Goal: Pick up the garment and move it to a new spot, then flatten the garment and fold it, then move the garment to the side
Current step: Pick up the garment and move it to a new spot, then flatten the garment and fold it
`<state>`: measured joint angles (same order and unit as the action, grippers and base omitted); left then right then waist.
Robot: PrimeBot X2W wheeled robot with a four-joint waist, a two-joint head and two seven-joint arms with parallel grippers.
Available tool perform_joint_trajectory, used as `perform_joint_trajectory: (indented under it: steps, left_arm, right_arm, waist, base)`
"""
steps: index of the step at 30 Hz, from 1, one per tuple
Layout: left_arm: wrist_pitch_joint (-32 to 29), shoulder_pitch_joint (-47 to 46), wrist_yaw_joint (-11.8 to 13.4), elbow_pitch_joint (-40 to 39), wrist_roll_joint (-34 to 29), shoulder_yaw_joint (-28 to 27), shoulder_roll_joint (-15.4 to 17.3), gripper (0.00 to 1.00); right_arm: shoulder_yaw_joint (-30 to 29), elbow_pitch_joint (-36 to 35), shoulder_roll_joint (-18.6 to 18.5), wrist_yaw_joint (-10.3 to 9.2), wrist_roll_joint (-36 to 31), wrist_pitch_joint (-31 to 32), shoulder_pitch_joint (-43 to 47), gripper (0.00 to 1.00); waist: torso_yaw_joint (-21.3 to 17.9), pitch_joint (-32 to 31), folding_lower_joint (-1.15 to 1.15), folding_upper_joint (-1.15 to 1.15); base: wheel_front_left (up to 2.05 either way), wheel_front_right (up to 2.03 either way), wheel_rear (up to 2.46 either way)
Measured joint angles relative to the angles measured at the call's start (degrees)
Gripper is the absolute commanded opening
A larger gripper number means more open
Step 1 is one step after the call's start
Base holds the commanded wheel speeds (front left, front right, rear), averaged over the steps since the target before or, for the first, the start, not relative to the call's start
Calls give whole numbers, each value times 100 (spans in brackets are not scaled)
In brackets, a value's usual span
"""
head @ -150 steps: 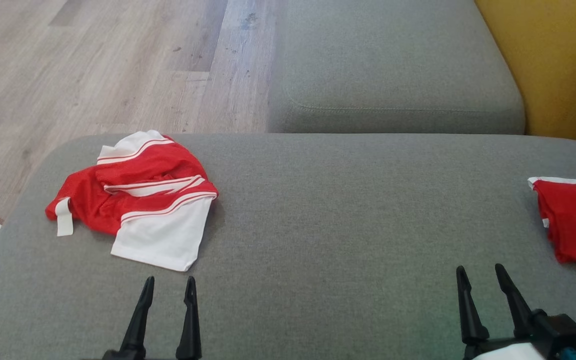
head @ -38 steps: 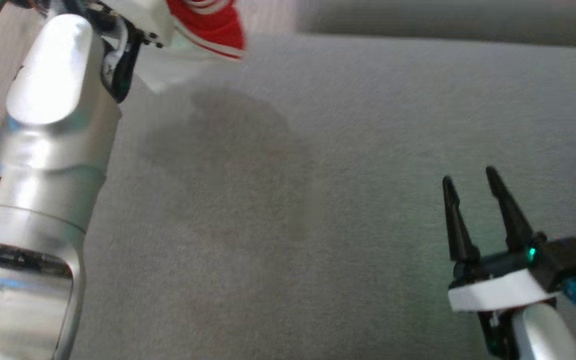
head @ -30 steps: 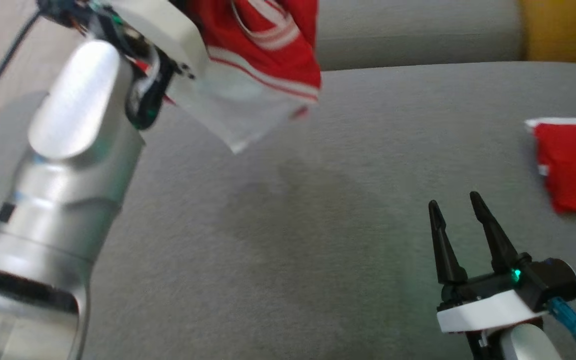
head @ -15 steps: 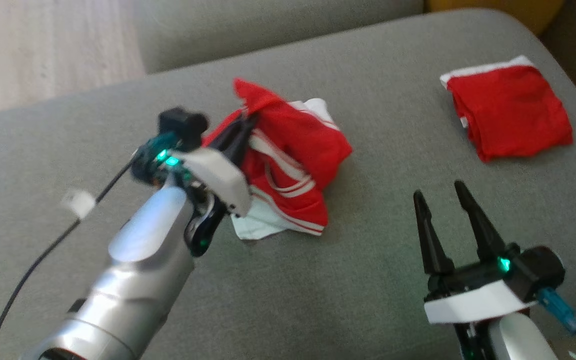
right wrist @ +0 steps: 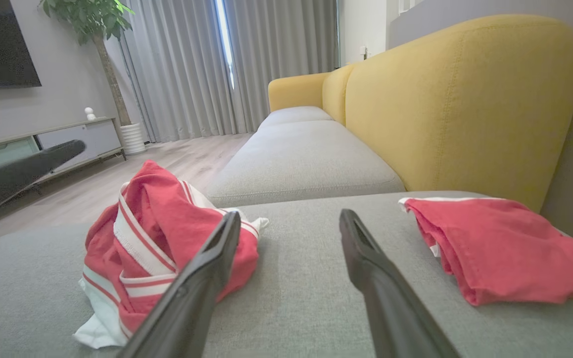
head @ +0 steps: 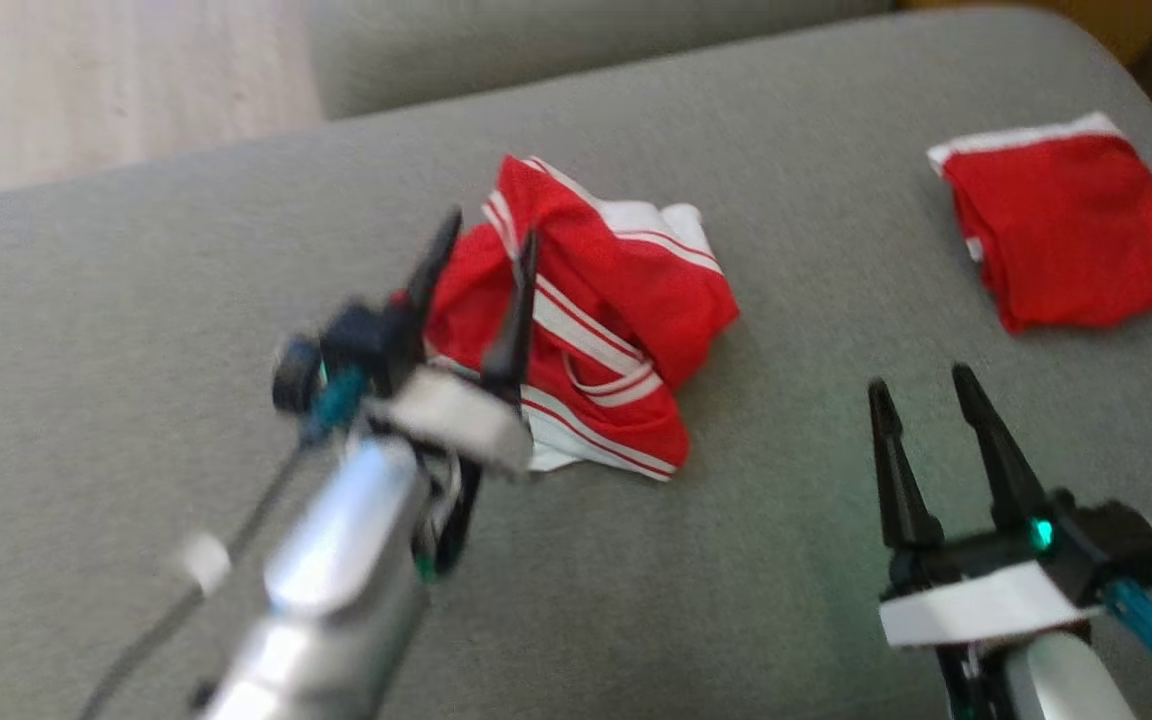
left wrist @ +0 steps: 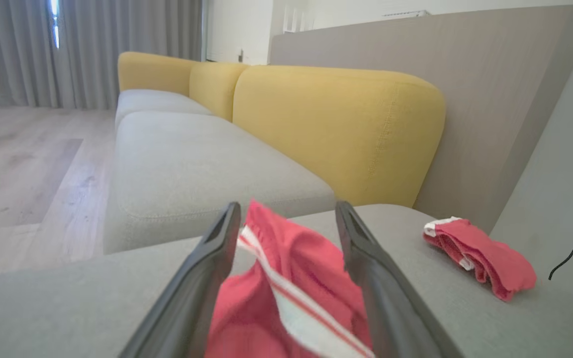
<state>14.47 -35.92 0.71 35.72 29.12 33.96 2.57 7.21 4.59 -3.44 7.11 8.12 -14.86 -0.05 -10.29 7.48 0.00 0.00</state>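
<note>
Both open: left gripper (head: 491, 228) at the garment (head: 626, 300), right gripper (head: 919, 380) apart; right wrist view shows a plant (right wrist: 87, 15).

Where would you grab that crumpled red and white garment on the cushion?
Probably the raised fold that peaks on top of the garment, approached from above: it stands clear of the cushion, so jaws could straddle it.

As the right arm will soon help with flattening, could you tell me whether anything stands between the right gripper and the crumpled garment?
Nothing visible does: only bare sofa cushion lies between the right gripper and the crumpled garment. The folded garment sits farther right, off that line.
</note>
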Motion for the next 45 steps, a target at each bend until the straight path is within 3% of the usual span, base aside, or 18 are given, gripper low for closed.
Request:
perform_joint_trajectory:
  steps: [8,14,18,28,45]
  left_arm:
    - [5,2025,542,-1540,-857,-463,2,100]
    - [7,3421,695,-2950,-1233,-1374,24,100]
    - [9,4031,675,-3365,-1516,-1729,40,100]
    - [15,4519,26,-3481,-1931,-2189,46,100]
    - [15,4566,199,-3404,-2221,-2128,46,100]
  right_arm:
    - [-311,145,30,0,-73,1,564,100]
    - [-525,112,80,0,-116,1,778,100]
    - [-631,60,86,0,-113,1,1044,100]
    - [-667,-46,98,0,-11,1,1517,100]
    - [-686,4,104,0,40,1,1553,100]
  waist:
    - [715,-652,-1,0]
    - [1227,-1005,-2,0]
    - [1455,-1131,-2,0]
    - [1745,-1348,-1,0]
    - [1575,-1339,0,0]
  base:
    - [0,0,0]
    - [0,0,0]
    - [0,0,0]
    - [0,0,0]
    - [0,0,0]
